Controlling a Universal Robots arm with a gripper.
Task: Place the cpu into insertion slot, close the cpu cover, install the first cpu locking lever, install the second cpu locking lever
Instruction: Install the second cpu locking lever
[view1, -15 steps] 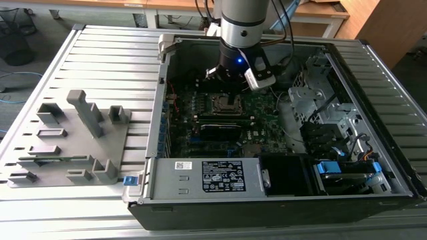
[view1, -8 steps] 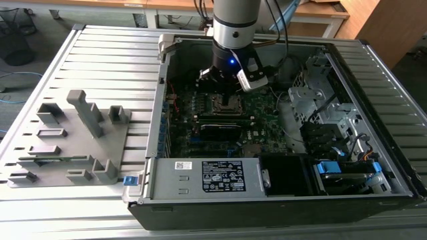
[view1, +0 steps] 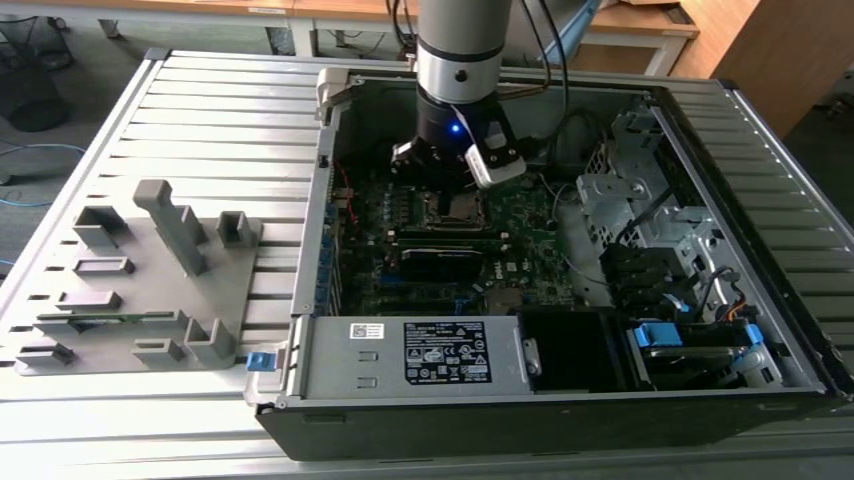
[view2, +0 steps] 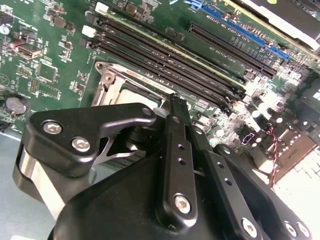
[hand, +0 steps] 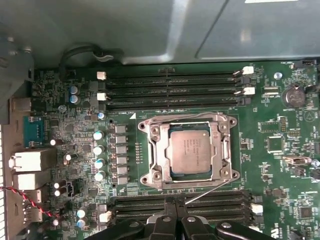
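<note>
The cpu (hand: 188, 152) is sitting in the insertion slot (hand: 226, 172) and the cpu cover (hand: 186, 120) is lying down around it.

My tool (hand: 175, 206) is hovering beside the slot, over the long black memory slots (hand: 172, 91), with its fingers (view2: 176, 150) pressed together and gripping nothing. A thin wire lever (hand: 209, 190) is sticking out near my tool.

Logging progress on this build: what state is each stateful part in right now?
cpu: seated in the insertion slot.
cpu cover: closed over the chip.
Locking lever: sticks out, unlatched.
Claw: shut, holding nothing.
Memory slots: one holds a memory stick, the others are empty.
</note>
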